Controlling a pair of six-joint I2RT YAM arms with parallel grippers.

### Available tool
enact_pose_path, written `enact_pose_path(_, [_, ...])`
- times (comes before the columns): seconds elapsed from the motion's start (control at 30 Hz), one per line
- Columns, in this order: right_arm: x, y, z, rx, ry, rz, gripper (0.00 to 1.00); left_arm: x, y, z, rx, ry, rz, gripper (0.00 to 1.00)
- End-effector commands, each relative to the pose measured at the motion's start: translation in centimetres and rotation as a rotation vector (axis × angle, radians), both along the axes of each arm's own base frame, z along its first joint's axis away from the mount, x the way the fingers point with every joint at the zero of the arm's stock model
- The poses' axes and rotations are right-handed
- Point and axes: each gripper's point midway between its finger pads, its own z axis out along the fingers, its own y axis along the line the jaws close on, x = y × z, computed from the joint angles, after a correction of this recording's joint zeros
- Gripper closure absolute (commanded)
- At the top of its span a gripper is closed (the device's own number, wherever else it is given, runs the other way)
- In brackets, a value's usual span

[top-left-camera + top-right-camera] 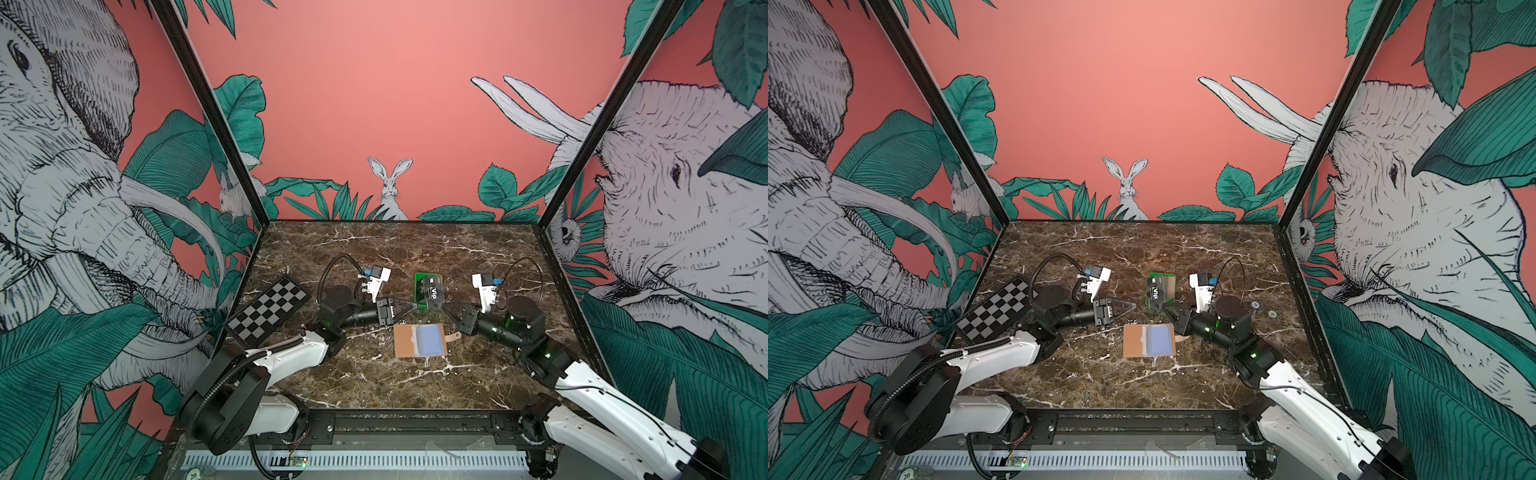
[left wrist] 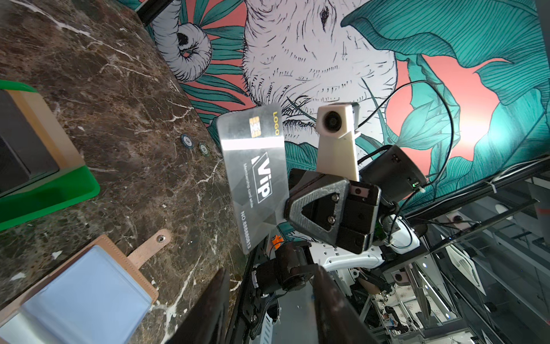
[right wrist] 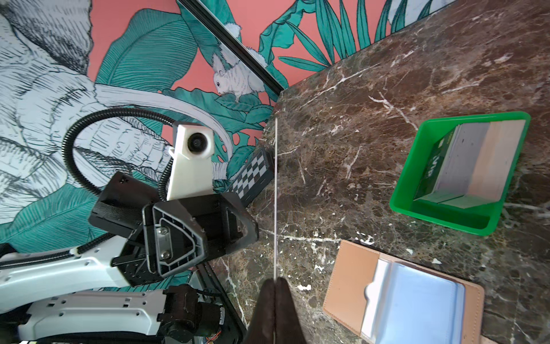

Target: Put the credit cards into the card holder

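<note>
Card (image 2: 255, 178): thin glossy dark grey rectangle

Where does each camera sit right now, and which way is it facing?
Both top views: above the marble table's near edge, looking down toward the back wall; left arm and right arm show.
Left wrist: on the left arm, looking past the open left gripper at the right gripper pinching the dark grey VIP card.
Right wrist: along its shut fingers; card edge-on, left gripper opposite.
Shared: both wrist views show the card holder and green tray.
</note>
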Motion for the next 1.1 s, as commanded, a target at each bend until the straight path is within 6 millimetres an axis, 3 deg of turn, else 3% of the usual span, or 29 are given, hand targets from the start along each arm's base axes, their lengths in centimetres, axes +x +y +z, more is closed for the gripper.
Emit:
enact_pose_path(0.0, [-0.8, 0.5, 2.7, 0.089, -0.063, 0.044, 1.00, -0.7, -0.1, 2.4, -0.075, -0.060, -0.015, 0.53])
enact_pose_path(0.43, [-1.5, 1.6, 4.3, 0.183, -0.059, 0.125, 1.00, -1.1, -0.4, 4.0, -0.135, -0.071, -0.044, 0.58])
enact_pose_path(0.73, [-1.7, 2.1, 4.2, 0.215, -0.038, 0.156, 1.00, -0.7, -0.5, 3.7, -0.143, -0.059, -0.033, 0.63])
enact_pose_path(1.07, [-1.8, 2.2, 3.0, 0.225, -0.008, 0.164, 1.00, -0.2, -0.6, 4.0, -0.180, -0.039, -0.029, 0.77])
